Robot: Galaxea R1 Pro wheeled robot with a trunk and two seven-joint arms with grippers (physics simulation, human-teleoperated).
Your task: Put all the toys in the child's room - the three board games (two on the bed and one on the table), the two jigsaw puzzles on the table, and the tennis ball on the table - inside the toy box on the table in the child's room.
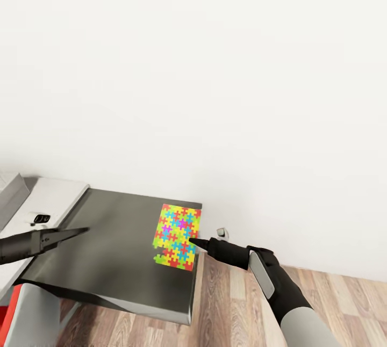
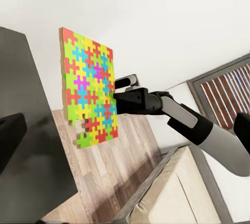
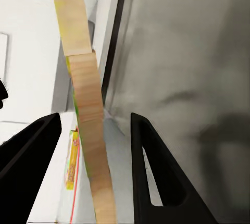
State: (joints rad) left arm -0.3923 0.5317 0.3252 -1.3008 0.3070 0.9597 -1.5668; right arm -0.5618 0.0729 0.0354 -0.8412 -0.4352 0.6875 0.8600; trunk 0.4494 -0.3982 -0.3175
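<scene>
Head view, lower centre: right gripper [image 1: 194, 241] pinching colourful puzzle [image 1: 177, 236] by its edge, upright above dark desk [image 1: 107, 250]; left gripper [image 1: 80, 230] opposite, state unclear.

right hand [image 1: 198, 242]: tips touch the edge of the bright puzzle [image 1: 178, 237] | puzzle: over the dark bench [image 1: 107, 250], tilted up | left hand [image 1: 75, 232]: across the bench from the puzzle, well apart | wood floor [image 1: 236, 314]: below right arm
</scene>
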